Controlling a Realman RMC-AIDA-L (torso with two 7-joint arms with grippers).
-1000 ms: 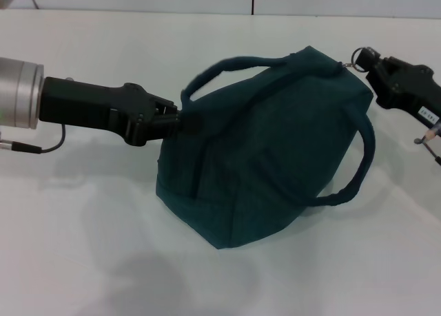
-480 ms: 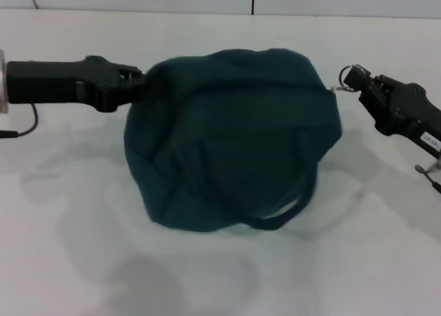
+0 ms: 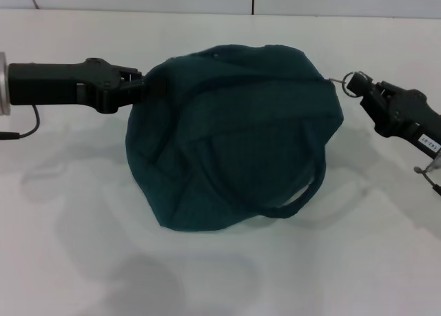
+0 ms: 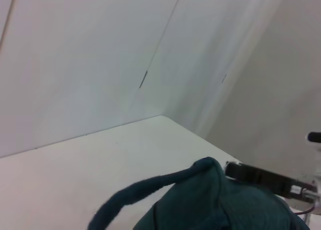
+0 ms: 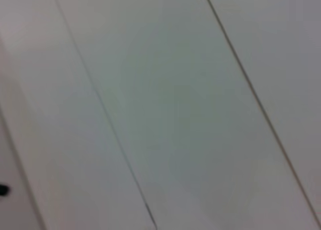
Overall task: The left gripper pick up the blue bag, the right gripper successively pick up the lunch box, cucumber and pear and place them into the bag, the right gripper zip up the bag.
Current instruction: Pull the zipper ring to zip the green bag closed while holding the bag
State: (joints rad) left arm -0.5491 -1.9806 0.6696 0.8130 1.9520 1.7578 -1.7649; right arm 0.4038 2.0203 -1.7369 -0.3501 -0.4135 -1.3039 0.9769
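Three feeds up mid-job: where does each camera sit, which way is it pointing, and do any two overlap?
Head view: from the head, looking forward and down at the dark blue fabric bag on the white table; left gripper clamps the bag's edge, right gripper holds the metal zipper ring.
Left wrist view: from the left wrist, looking across the bag toward the right gripper and pale wall panels.
Right wrist view: only wall panels; no body.
Shared: head and left wrist both show the bag and right gripper.

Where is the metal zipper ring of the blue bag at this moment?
In the head view, the zipper ring is at the blue bag's right upper corner, at the tip of the right claw; the left claw grips the opposite side.
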